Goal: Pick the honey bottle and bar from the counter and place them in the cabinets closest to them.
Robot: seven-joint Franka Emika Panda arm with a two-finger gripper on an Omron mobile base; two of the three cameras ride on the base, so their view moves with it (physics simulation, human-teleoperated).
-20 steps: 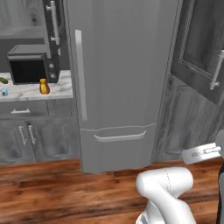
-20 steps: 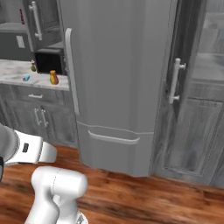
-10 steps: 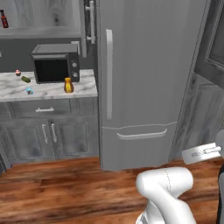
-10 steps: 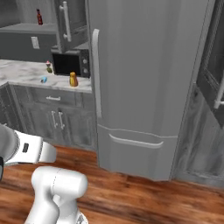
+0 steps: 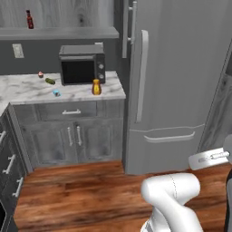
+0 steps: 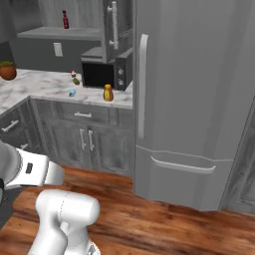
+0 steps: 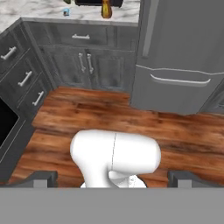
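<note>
From the left base view: honey bottle [image 5: 96,87] upright on the marble surface [image 5: 27,89], just in front of the microwave [image 5: 82,65] near its right corner; blue bar [image 5: 56,92] lying further left, a green pickle [image 5: 50,81] and a small pink-topped item [image 5: 41,74] behind it. Red sauce bottle [image 5: 29,19] up on the shelf [image 5: 68,32]. Grey fridge [image 5: 176,86] to the right.

From the right base view: honey bottle [image 6: 107,93] and bar [image 6: 72,92] on the same surface, well apart; potted plant [image 6: 8,70] at far left.

From the hand view: jaws [image 7: 115,177] spread wide, holding nothing, above wood floor [image 7: 183,135].
</note>
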